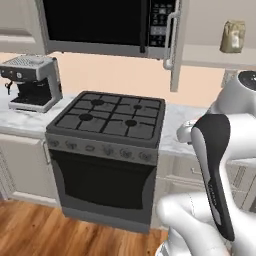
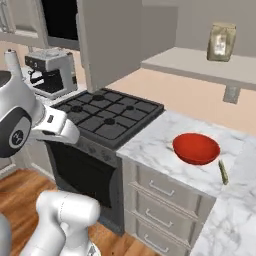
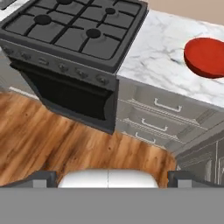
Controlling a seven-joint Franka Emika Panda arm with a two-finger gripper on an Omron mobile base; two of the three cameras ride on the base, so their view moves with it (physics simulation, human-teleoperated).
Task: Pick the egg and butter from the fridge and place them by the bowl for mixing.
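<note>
The bowl sits on the marble desk to the right of the stove, close to the desk's front edge, and it shows again at the right edge of my hand view. Just beside the bowl's right side, apart from it, the butter lies flat near the front edge of the desk, its length running roughly from back to front. The stove stands flush against the desk's left end, its dark oven door facing the wooden floor. Under the desk are pale drawers with metal handles. Farther left, on the desk beyond the stove, a coffee machine stands against the wall. Above the bowl, a brown bag stands upright on a wall shelf. My hand is spread wide with nothing between its fingertips, looking down over the floor in front of the drawers.
</note>
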